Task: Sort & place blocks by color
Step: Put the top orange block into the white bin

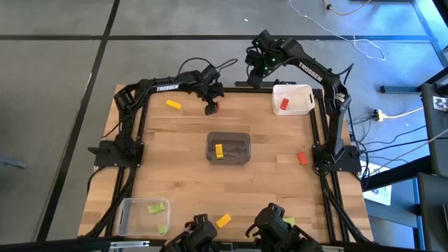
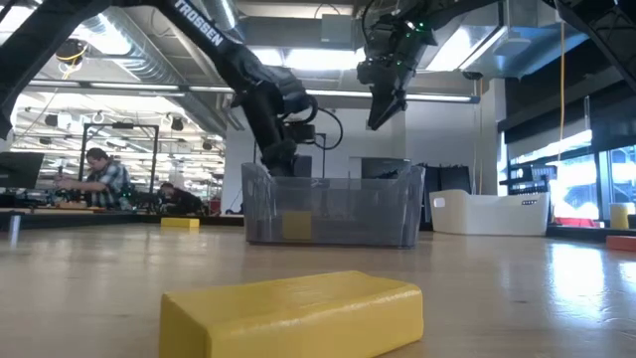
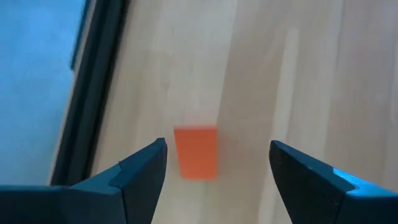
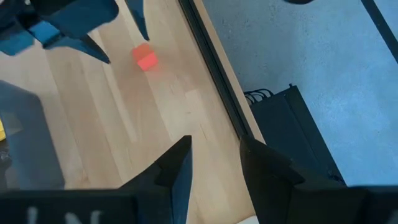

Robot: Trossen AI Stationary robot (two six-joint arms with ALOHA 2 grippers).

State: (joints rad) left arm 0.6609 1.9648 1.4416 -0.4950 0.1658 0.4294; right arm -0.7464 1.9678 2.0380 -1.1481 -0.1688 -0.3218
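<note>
A red block (image 3: 196, 152) lies flat on the wooden table (image 1: 182, 175) near its far edge. My left gripper (image 3: 217, 158) hangs over it, slanting down and open, one finger on either side and clear of it; in the high view this gripper (image 1: 211, 108) hides most of the block. My right gripper (image 4: 214, 158) is higher up, over the far edge (image 1: 262, 66), open with nothing between its fingers. Other blocks lie flat: yellow (image 1: 173, 105) at the far left, yellow (image 1: 223, 221) at the near edge, red (image 1: 302, 158) at the right.
A white bin (image 1: 301, 93) at the far right holds a red block (image 1: 283, 104). A grey see-through bin (image 1: 238, 137) in the middle holds a yellow block (image 1: 219, 151). A clear bin (image 1: 129, 217) at the near left holds two green blocks (image 1: 155, 207). People sit in the room beyond (image 2: 99, 179).
</note>
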